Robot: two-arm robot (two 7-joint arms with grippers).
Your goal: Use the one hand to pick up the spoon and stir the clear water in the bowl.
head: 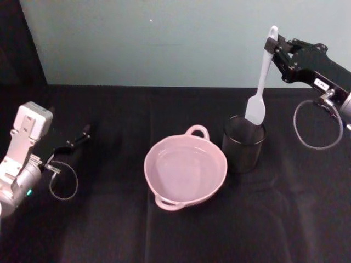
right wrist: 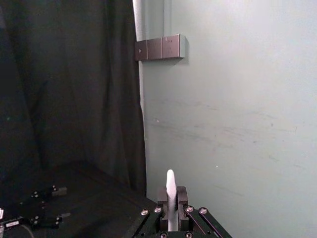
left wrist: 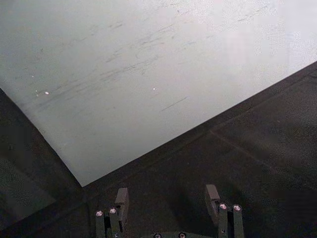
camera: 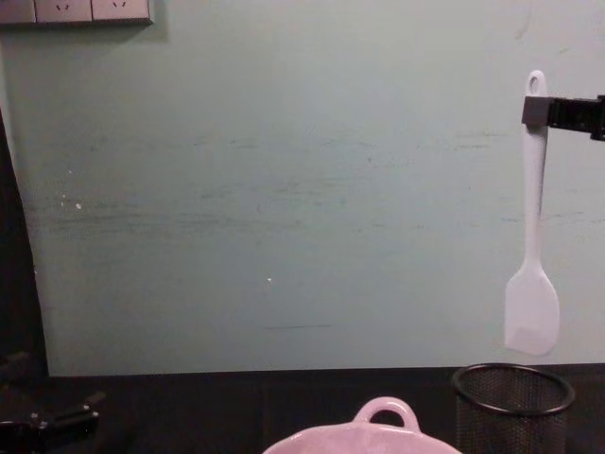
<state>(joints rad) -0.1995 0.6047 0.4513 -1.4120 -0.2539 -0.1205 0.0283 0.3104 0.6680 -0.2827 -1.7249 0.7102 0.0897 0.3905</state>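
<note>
We show the right gripper point(head: 277, 48) pinching the white spoon point(head: 255, 109) by its handle tip, paddle just above the mesh cup point(head: 241, 150) right of the pink bowl point(head: 153, 159), whose water is barely discernible; the left gripper point(left wrist: 167, 191) is parked left of the bowl, fingers spread.

On my head feed the right pincer point(head: 276, 48) is black and angular, with a small white printed label point(head: 320, 83) on its flank. It joins a silver cylindrical wrist point(head: 345, 107), and a thin greyish cable loop point(head: 317, 127) runs off it. The left arm has a pale grey boxy housing point(head: 32, 123), a silver wrist barrel point(head: 16, 183) with a small green light point(head: 28, 192), a thin wire loop point(head: 63, 186) and a slim black left pincer point(head: 85, 131). On the left wrist feed I see dark fingers point(left wrist: 121, 198) dotted with round silver screw heads point(left wrist: 99, 213).
</note>
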